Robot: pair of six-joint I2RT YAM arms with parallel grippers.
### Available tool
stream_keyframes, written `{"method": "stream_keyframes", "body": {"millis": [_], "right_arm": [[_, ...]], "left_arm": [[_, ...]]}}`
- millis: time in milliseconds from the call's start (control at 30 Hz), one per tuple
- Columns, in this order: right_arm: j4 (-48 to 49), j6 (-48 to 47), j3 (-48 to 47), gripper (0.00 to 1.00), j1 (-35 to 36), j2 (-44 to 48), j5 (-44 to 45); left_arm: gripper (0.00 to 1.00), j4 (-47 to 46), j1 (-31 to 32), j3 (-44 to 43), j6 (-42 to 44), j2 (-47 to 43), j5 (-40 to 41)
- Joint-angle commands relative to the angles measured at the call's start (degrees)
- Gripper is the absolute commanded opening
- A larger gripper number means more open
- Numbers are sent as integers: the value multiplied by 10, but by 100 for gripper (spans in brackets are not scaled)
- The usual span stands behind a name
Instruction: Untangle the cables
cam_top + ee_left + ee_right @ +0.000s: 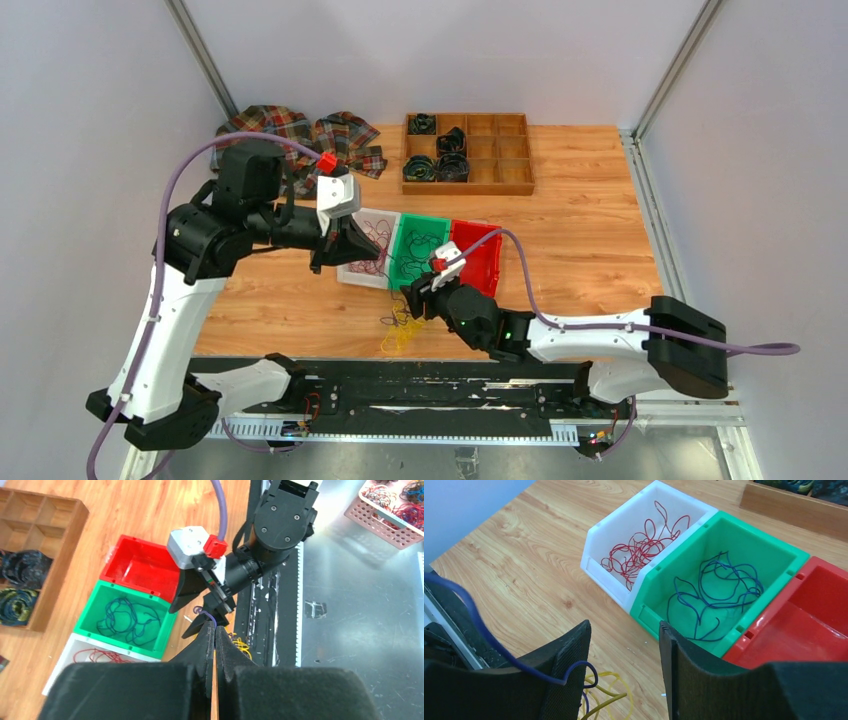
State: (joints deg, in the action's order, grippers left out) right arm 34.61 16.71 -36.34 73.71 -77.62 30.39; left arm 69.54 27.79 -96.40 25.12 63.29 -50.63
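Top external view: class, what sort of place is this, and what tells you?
Probably a robotics lab test cell: a wooden table walled by plain white panels, two robot arms mounted at its near edge, and coloured bins holding cables sorted by colour.

A wooden table (590, 210) stands between pale grey walls (450, 50).

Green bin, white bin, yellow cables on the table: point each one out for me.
green bin (696, 542), right wrist view, bare inner side wall.
white bin (604, 580), right wrist view, near outer wall.
yellow cables (400, 340), top view, middle of the loose pile.
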Motion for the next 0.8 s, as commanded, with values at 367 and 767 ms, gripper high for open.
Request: {"method": "stream_keyframes", "body": {"millis": [367, 767], "right_arm": [[-36, 36, 30, 53, 3, -8, -2], [-66, 66, 36, 52, 4, -30, -10]], "left_arm": [[0, -8, 3, -286, 28, 78, 50], [1, -130, 3, -371, 35, 80, 168]]}}
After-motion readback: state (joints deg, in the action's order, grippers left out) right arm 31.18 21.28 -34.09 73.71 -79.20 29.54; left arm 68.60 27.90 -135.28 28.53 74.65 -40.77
